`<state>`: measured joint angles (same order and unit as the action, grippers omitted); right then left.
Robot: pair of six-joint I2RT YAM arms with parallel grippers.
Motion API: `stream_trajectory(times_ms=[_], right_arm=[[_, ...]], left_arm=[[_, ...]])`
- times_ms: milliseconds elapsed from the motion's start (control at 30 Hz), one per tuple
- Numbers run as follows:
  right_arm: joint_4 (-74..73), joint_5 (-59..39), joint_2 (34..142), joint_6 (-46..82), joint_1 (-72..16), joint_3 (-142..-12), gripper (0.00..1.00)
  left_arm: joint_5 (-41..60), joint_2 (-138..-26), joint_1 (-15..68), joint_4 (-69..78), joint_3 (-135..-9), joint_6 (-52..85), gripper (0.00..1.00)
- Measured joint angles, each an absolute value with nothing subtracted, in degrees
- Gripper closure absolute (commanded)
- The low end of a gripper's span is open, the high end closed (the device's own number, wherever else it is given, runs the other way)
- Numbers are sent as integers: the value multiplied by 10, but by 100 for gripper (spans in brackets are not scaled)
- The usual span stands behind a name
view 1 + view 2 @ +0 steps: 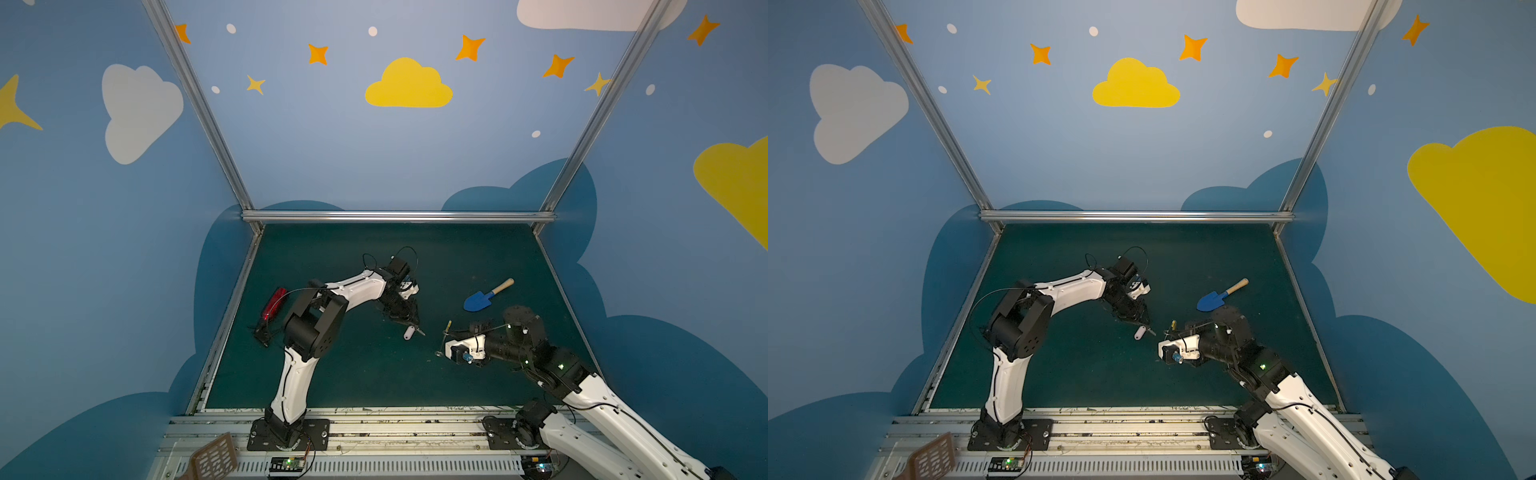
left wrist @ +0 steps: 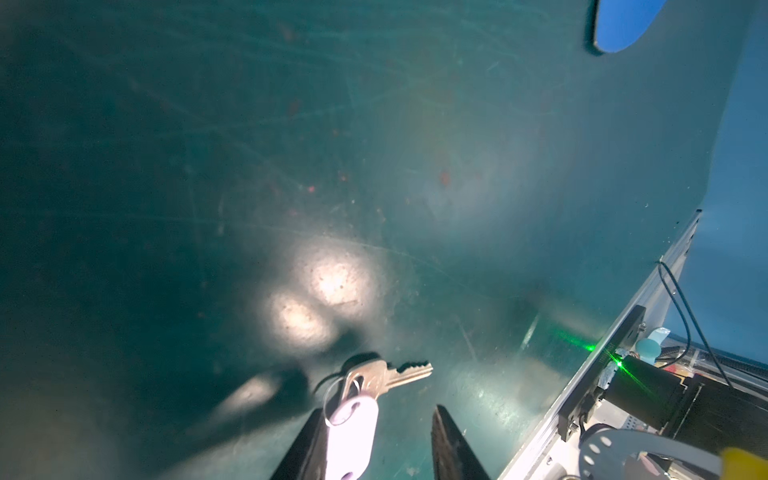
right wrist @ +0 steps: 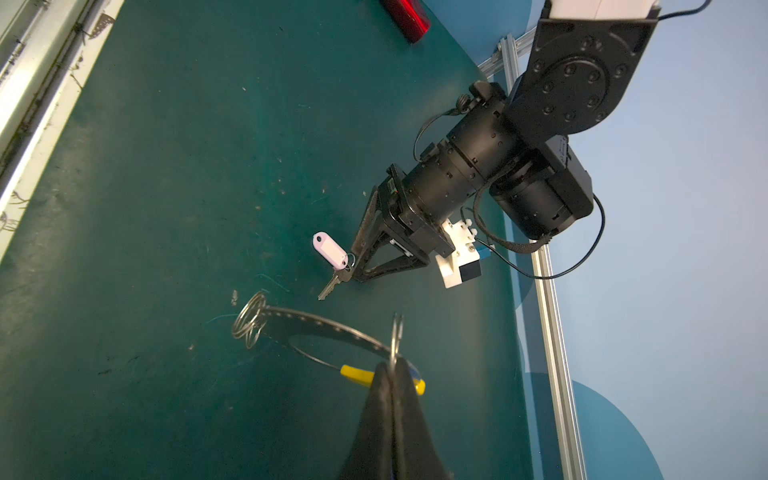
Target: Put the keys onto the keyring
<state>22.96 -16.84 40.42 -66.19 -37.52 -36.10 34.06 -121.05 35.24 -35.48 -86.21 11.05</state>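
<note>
The keys (image 3: 329,249), a silver key and white tag joined by a tiny loop, lie near the middle of the green desk (image 1: 365,374). The tag rests against one finger of the left claw (image 2: 378,410), whose jaws are spread with nothing pinched between them. At three o'clock of the keys in both top views, near but apart, the right claw (image 3: 392,370) is pressed together on the yellow arc of the keyring (image 3: 316,326). A blue shovel (image 1: 478,301) lies at two o'clock. A red object (image 1: 274,305) lies at nine o'clock, by the desk's edge.

Green mat (image 1: 374,257) (scuffed) bears shovel (image 1: 478,301), red object (image 1: 274,305).
</note>
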Motion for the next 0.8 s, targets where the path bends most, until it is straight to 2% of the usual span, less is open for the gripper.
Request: stream_trajectory(times_ms=[233,500,800], right_arm=[[230,-168,404,-662,-375,-361,100],[230,-168,404,-660,-374,-361,100],[229,-168,404,-655,-374,-357,100]], left_arm=[[346,-1213,348,-348,-849,130,55],[360,-1221,345,-339,-849,147,65],[376,-1226,345,-326,-849,158,64]])
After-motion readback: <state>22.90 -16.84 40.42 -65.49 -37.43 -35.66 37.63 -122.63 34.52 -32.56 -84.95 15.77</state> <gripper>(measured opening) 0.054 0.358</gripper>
